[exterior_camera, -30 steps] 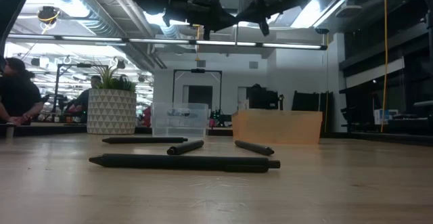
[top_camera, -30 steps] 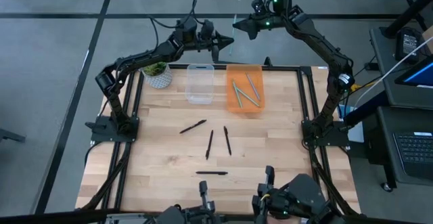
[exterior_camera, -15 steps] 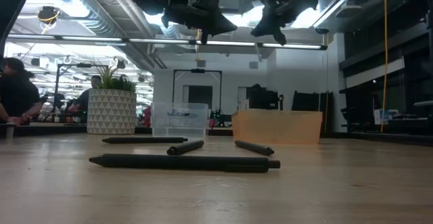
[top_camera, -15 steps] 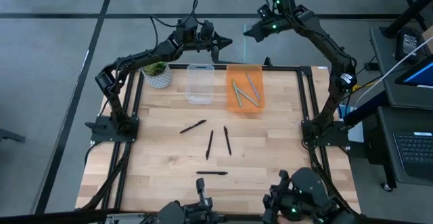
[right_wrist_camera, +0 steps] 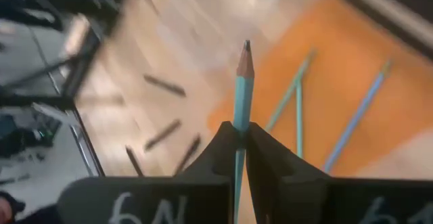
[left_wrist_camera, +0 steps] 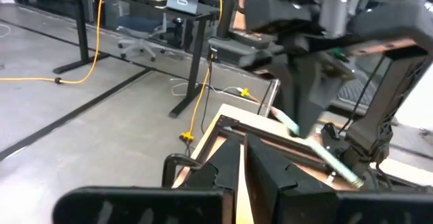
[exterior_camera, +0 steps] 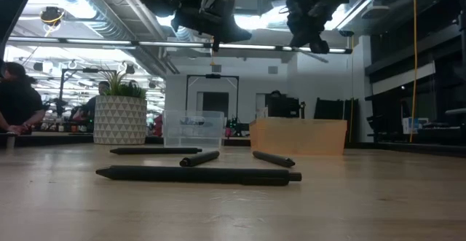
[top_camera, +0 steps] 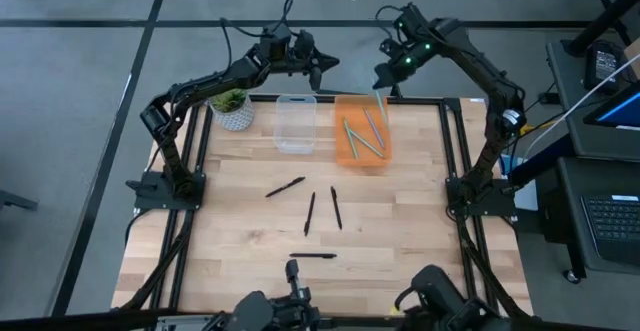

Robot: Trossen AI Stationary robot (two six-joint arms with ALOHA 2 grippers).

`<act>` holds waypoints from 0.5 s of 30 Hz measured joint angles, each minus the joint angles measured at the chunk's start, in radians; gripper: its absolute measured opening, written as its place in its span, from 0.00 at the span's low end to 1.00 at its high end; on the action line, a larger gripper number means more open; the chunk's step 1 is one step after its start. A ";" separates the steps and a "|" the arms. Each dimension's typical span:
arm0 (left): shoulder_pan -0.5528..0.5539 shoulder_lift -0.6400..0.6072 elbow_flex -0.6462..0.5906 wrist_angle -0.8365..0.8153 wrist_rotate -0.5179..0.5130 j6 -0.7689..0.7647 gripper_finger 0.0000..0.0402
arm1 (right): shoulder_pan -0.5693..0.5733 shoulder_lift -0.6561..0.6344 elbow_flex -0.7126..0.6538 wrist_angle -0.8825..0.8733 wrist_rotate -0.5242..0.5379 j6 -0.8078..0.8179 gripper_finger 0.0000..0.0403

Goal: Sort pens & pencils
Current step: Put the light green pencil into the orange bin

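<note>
The right gripper (right_wrist_camera: 241,139) is clamped on a teal pencil (right_wrist_camera: 241,88), point forward, high above the back edge of the table (top_camera: 400,231) and just behind the orange tray (top_camera: 342,141). Three teal pencils (top_camera: 362,133) already lie in that tray, so the step in hand looks like the drop — bring the pencil low over the tray's middle, lay it roughly in line with the others, and only then let go, so it cannot bounce out. The left gripper (left_wrist_camera: 242,158) waits behind the clear bin (top_camera: 296,123), fingers closed on nothing. Four black pens (top_camera: 309,213) lie on the bare wood, well apart from both containers — presumably for the clear bin.
</note>
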State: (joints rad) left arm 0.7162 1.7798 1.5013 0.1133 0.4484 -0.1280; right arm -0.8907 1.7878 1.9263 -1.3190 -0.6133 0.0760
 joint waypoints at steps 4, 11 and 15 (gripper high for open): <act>0.000 0.000 0.000 -0.010 -0.002 0.007 0.04 | 0.033 0.000 0.000 -0.032 0.026 0.001 0.04; -0.011 0.000 0.000 -0.025 0.007 0.008 0.04 | 0.086 0.062 0.000 -0.038 0.063 0.017 0.04; -0.010 0.000 0.000 -0.064 0.015 0.019 0.04 | 0.104 0.126 0.000 -0.039 0.061 -0.004 0.04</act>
State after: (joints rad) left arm 0.7059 1.7798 1.5017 0.0495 0.4633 -0.1086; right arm -0.7872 1.9140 1.9263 -1.3585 -0.5528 0.0718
